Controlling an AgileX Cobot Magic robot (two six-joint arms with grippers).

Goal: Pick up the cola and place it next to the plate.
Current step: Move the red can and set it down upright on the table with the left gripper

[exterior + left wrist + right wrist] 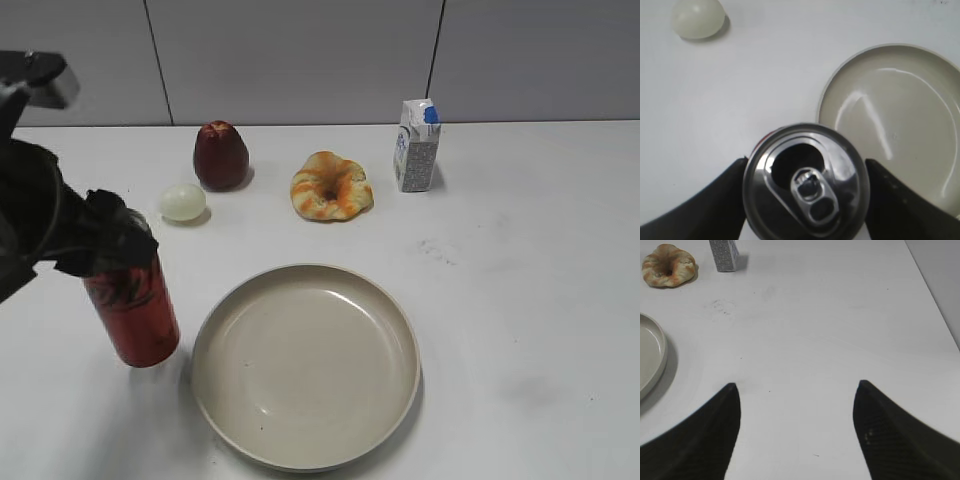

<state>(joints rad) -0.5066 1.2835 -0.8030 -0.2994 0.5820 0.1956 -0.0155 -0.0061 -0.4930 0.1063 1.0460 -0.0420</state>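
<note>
The cola (137, 318), a red can with a silver pull-tab top, is held tilted above the table at the front left, just left of the plate (300, 372), a large beige dish. My left gripper (118, 244) is shut on the can's upper part. In the left wrist view its fingers (806, 166) press both sides of the can top (807, 182), with the plate (900, 125) to the right. My right gripper (796, 390) is open and empty over bare table; the plate's edge (650, 355) shows at its left. The right gripper is out of the exterior view.
At the back stand a dark red apple (220, 155), a pale egg-shaped ball (183, 202), a ring-shaped pastry (330, 185) and a white-and-blue carton (416, 145). The ball (697, 17) lies far left in the left wrist view.
</note>
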